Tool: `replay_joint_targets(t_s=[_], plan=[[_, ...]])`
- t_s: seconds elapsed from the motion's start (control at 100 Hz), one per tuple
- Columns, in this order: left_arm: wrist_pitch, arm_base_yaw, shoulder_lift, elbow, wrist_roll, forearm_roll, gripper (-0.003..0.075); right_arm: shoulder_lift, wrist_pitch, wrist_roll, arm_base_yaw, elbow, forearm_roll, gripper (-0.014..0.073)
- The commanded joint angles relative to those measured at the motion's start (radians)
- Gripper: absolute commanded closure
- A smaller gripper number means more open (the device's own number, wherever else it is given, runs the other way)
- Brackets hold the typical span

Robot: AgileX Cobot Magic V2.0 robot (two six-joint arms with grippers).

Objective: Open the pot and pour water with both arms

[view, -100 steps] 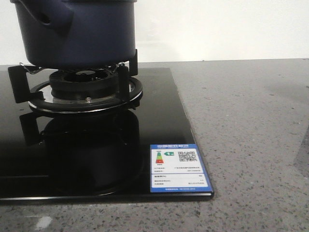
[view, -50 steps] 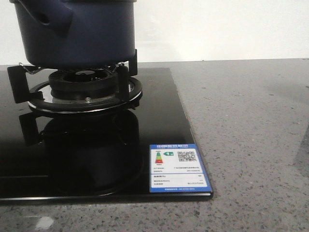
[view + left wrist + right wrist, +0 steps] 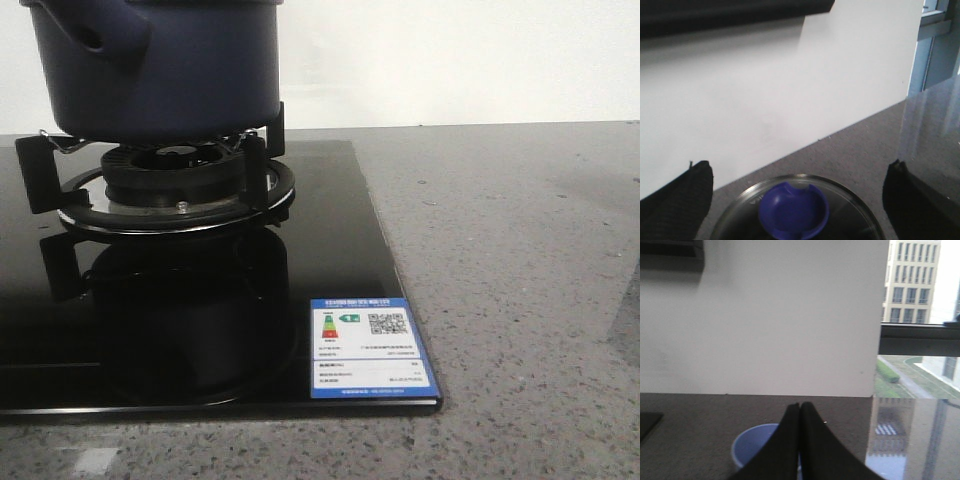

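Observation:
The dark navy pot (image 3: 160,70) stands on the black burner grate (image 3: 175,190) at the back left of the front view, its stubby handle (image 3: 95,35) pointing left. Neither arm shows in that view. In the left wrist view the pot's glass lid (image 3: 850,200) with a blue knob (image 3: 792,210) lies below my left gripper (image 3: 799,192), whose fingers (image 3: 680,200) stand wide apart on either side of it, touching nothing. My right gripper (image 3: 800,407) is shut and empty above a pale blue cup (image 3: 752,447).
The black glass hob (image 3: 340,260) carries a blue energy label (image 3: 370,345) at its front right corner. Grey speckled counter (image 3: 520,280) runs to the right. A white wall (image 3: 450,60) stands behind. A window (image 3: 917,315) shows past the counter's end.

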Motion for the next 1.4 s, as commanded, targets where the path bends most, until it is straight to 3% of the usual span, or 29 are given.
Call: replay_joint_targets(t_s=[0.0, 0.11, 0.32, 0.54, 0.71, 1.04, 1.39], plan=[[-0.082, 0.001, -0.062, -0.031, -0.001, 0.002, 0.0115, 0.009, -0.064, -0.002, 0.017, -0.036, -0.023, 0.0667], [-0.122, 0.001, -0.107, -0.031, -0.004, 0.004, 0.0244, 0.025, -0.092, -0.002, 0.047, -0.036, -0.023, 0.0667], [-0.128, 0.001, -0.184, -0.027, -0.004, 0.036, 0.0738, 0.096, -0.057, -0.002, 0.073, -0.054, -0.023, 0.0667], [-0.207, 0.001, -0.32, 0.1, -0.035, 0.038, 0.0739, 0.235, -0.011, 0.103, 0.075, -0.116, -0.023, 0.0667], [-0.331, 0.001, -0.452, 0.31, -0.06, 0.029, 0.0739, 0.337, -0.062, 0.104, 0.075, -0.136, -0.023, 0.0667], [-0.426, 0.001, -0.663, 0.662, -0.06, -0.026, 0.0739, 0.356, -0.058, 0.104, 0.075, -0.134, -0.023, 0.0667], [-0.481, 0.001, -0.712, 0.704, -0.06, -0.037, 0.0739, 0.356, -0.058, 0.104, 0.075, -0.134, -0.023, 0.0667]])
